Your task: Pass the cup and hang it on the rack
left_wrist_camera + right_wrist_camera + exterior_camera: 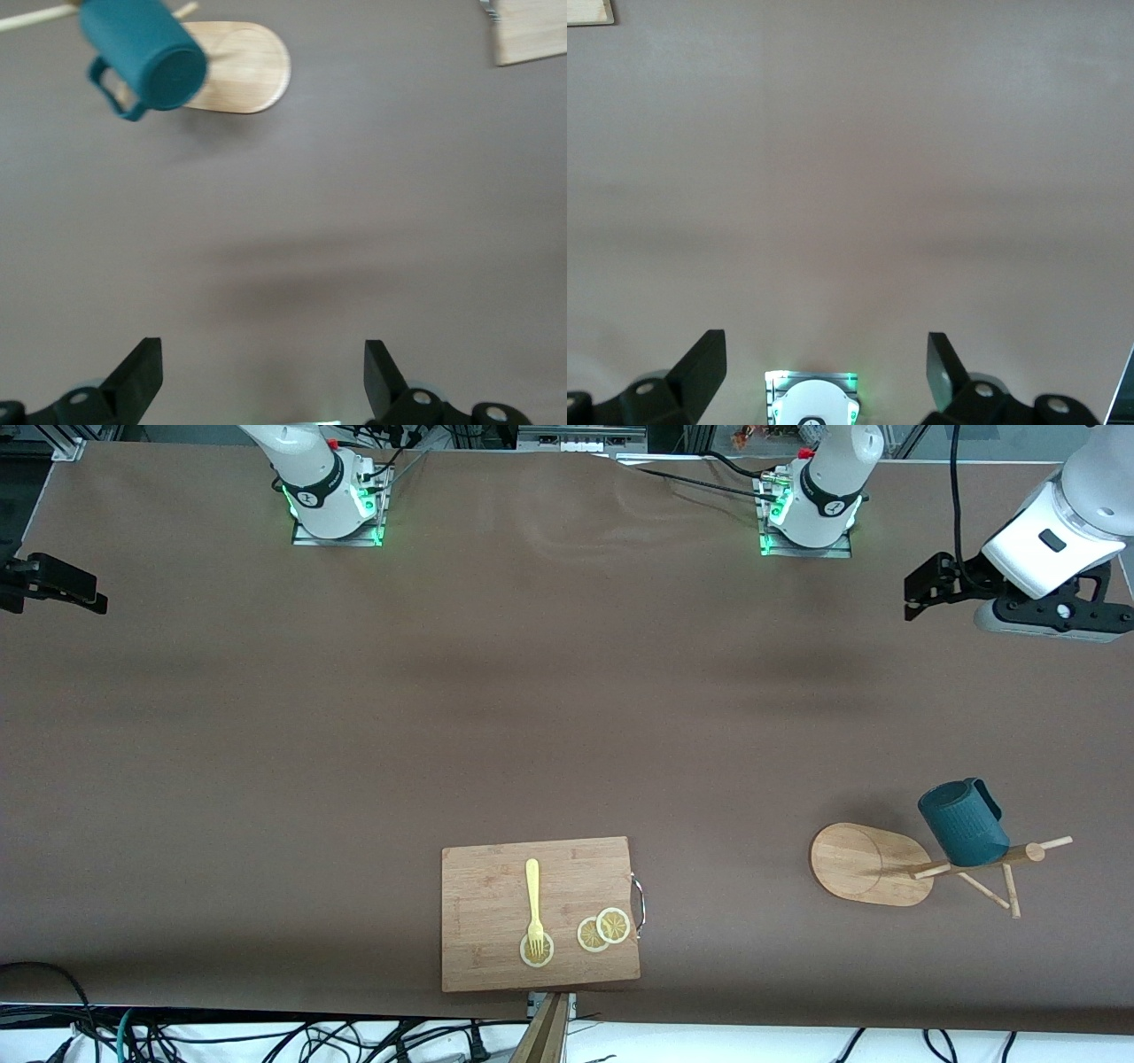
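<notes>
The dark teal cup [961, 825] hangs tilted on a peg of the bamboo rack [864, 864], toward the left arm's end of the table; in the left wrist view the cup [146, 57] shows its bottom and handle in front of the rack's oval base [252, 66]. My left gripper [914, 598] is raised over the table near that end, well away from the rack, open [264, 372] and empty. My right gripper [89, 598] hovers over the right arm's end of the table, open [826, 367], holding nothing.
A wooden cutting board [496, 957] lies near the front edge at mid-table, carrying a yellow fork [533, 903] and lemon slices [604, 930]. The two arm bases [337, 500] [811, 514] stand along the edge farthest from the camera. Brown tabletop spreads between.
</notes>
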You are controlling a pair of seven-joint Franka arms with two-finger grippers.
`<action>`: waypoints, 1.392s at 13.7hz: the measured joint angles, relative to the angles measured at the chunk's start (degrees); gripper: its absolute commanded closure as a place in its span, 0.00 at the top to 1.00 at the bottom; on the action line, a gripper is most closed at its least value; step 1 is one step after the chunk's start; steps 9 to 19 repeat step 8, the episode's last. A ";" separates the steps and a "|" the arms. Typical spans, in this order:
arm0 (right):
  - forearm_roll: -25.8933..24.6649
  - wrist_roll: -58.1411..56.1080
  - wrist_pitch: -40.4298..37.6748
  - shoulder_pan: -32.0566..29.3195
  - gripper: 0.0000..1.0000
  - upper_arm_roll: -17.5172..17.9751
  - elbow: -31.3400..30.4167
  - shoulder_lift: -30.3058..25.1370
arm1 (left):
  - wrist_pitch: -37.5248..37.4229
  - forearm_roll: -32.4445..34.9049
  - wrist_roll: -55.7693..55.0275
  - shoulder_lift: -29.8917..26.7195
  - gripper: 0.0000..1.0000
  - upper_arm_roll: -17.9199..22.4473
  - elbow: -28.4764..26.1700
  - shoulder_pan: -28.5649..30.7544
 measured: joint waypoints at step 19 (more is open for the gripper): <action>0.00 0.00 0.00 -0.05 1.00 0.00 0.00 0.00 | 3.61 0.28 -0.12 0.43 1.00 5.74 -1.80 -0.62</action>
